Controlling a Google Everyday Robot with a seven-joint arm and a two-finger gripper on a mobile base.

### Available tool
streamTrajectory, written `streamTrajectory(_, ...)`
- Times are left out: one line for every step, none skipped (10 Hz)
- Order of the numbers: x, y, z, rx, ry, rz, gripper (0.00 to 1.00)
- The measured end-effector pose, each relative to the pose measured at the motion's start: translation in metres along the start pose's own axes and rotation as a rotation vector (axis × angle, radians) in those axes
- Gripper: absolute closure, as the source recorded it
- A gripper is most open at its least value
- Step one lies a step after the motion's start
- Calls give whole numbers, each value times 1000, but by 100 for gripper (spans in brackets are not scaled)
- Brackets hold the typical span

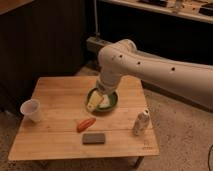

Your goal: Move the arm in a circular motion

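The arm (150, 62) is a large cream-white robot arm of thick rounded segments with small dark holes. It reaches in from the right and bends down at a bulbous joint (115, 55) over the wooden table (55, 90). Its pale yellowish tapered gripper (93, 103) hangs over the left part of a green bowl (111, 102) near the table's middle, hiding part of it.
A white cup (31, 110) stands at the table's left edge. An orange carrot-like item (85, 124) and a grey rectangular block (94, 138) lie near the front. A white bottle (141, 123) stands at the right. Dark cabinets and shelving stand behind the table.
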Motion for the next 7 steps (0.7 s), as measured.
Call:
streamTrajectory(0, 9, 4, -23, 25, -32, 0)
streamTrajectory(0, 22, 8, -46, 46, -63, 0)
streamTrajectory(-2, 39, 11, -64, 65, -95, 0)
streamTrajectory(-4, 58, 15, -82, 82, -128, 0)
streamTrajectory(-5, 93, 20, -103, 108, -171, 0)
streamTrajectory(-5, 110, 22, -110, 123, -188, 0)
streamTrajectory(-10, 129, 25, -122, 132, -217, 0)
